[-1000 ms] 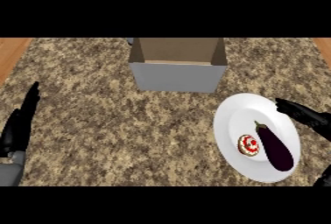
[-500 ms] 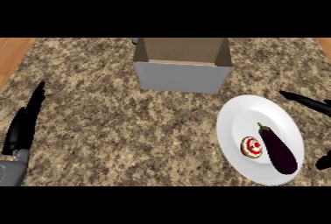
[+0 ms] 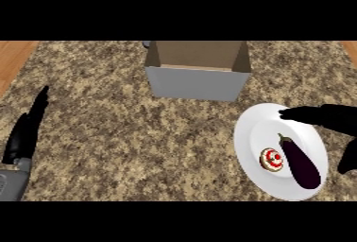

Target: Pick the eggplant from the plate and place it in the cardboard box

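Black left hand [image 3: 24, 136], grey forearm [image 3: 10, 184]; black right hand [image 3: 332, 117].

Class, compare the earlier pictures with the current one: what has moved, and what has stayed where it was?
The right hand has spread open, and its fingers have pushed leftward over the far rim of the plate. Its thumb hangs at the view's right edge beside the eggplant. It has taken hold of nothing. The eggplant, plate, box and the left hand, resting open at the left edge, stayed put.

The eggplant [image 3: 301, 163] is dark purple, the plate [image 3: 247, 133] white, the counter [image 3: 105, 123] speckled brown.
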Controlling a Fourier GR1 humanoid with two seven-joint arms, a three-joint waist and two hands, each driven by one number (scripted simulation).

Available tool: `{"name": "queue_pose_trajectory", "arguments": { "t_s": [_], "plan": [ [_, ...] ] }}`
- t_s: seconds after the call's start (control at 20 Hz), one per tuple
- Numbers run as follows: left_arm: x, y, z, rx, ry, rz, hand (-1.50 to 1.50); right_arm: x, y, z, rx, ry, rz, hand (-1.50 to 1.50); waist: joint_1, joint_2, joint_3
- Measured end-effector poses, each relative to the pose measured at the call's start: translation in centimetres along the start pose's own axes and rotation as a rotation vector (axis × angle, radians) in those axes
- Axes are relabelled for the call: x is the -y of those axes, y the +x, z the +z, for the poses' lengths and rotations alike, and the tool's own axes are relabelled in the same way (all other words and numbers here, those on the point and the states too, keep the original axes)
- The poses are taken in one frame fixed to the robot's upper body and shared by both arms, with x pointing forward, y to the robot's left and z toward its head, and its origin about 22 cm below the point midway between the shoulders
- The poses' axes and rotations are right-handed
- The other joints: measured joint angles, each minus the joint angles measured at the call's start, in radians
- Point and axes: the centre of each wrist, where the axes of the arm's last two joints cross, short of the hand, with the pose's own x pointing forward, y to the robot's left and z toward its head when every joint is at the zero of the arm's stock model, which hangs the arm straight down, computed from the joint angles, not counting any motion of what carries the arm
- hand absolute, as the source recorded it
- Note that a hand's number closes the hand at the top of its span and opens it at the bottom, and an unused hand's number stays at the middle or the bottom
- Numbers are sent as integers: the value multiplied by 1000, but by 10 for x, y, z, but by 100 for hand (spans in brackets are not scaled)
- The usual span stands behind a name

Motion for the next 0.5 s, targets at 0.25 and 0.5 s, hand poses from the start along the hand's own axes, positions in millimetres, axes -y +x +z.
{"name": "queue_pose_trajectory", "arguments": {
  "t_s": [0.25, 0.5],
  "plan": [
    [-7, -4, 1, -10, 10, 2, 0, 1, -2, -31, -22, 119, 69, -150, -14, -5, -1],
    [-8, -9, 4, -22, 20, -1, 0, 3, -9, -50, -42, 176, 132, -150, -29, -8, -1]
  ]
}}
